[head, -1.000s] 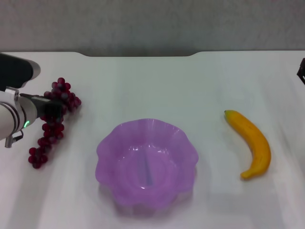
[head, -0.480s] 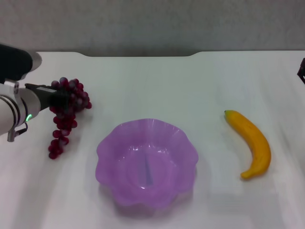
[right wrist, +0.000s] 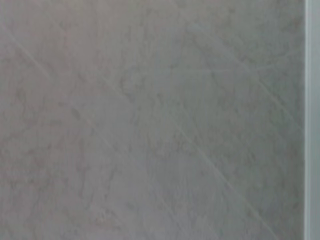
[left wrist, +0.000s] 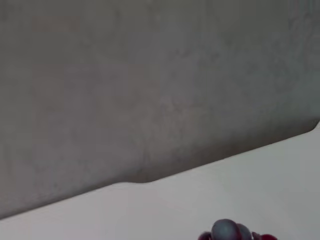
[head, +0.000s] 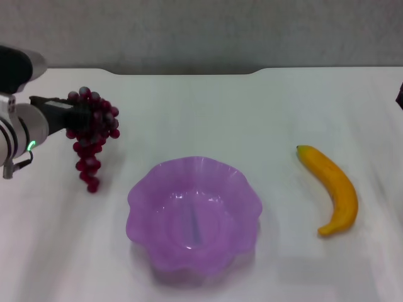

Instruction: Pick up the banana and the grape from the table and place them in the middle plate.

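Note:
A long bunch of dark red-purple grape [head: 93, 135] hangs clear of the white table [head: 201, 107], held at its top by my left gripper [head: 75, 116], which is shut on it at the far left. In the left wrist view only the top of the grape [left wrist: 226, 232] shows. The translucent purple middle plate [head: 141, 201] with its wavy rim sits in the middle front, to the right of and nearer than the hanging bunch. The yellow-orange banana [head: 334, 187] lies on the table to the plate's right. My right arm [head: 399, 95] shows only as a dark sliver at the right edge.
The notched far edge of the table [head: 182, 71] meets a grey wall [head: 201, 31] behind. The right wrist view holds only a grey surface.
My left gripper has risen and moved right with the grape, lifting the whole bunch off the table so that it now hangs. The banana and plate have not moved.

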Controlling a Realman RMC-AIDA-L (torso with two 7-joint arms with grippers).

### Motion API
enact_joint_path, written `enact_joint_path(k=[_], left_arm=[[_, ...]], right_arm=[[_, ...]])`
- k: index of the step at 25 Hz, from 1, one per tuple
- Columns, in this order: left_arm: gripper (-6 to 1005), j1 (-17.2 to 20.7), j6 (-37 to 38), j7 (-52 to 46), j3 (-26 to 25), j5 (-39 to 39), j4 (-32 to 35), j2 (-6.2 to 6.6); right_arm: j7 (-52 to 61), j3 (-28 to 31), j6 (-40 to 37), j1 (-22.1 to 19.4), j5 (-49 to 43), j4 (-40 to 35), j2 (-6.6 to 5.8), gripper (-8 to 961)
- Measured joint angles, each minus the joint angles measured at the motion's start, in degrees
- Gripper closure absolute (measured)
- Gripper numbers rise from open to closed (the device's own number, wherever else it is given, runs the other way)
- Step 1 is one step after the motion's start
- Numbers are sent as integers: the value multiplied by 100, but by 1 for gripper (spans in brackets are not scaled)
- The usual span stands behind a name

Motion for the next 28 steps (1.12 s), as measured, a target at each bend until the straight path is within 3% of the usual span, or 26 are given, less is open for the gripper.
enact_joint_path(k=[10,24,28], left_arm=[[830,311,-268,37,62,-15,-869,8],[832,518,-536,28,76,-17,-1332,8],[831,713,-650,59,166,-17,-1767,8]], right_arm=[[-8,14,1,-8,-3,-11,-15,70],[-14,11,-3,-12,2,3,-13,70],[-14,11,-6,-41,10,-2,-17,70]])
